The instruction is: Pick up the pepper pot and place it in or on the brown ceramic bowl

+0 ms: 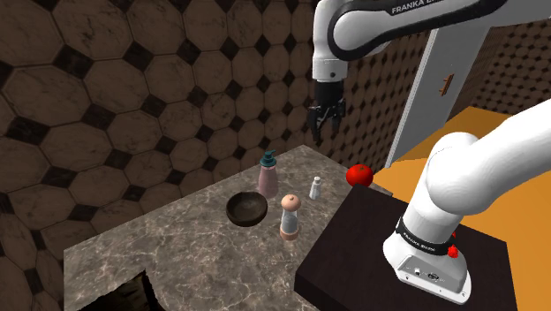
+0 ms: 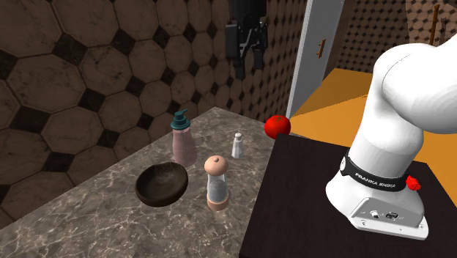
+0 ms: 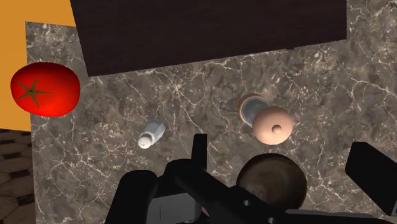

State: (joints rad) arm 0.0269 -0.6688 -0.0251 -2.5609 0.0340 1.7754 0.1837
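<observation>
The pepper pot point(image 1: 316, 186) is a clear-bodied grinder with a peach top. It stands upright on the marbled table point(image 1: 168, 252), close to the edge on the shoulder view's right. The bowl point(image 1: 246, 208) is dark brown, round and shallow, and sits mouth up on the table. It is to the shoulder view's left of the pot, a little farther back, and apart from it.

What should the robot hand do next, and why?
Probably come down over the peach-topped pepper pot. The gripper hangs open high above the counter, holding nothing, and the pot stands upright beside the brown bowl.
</observation>
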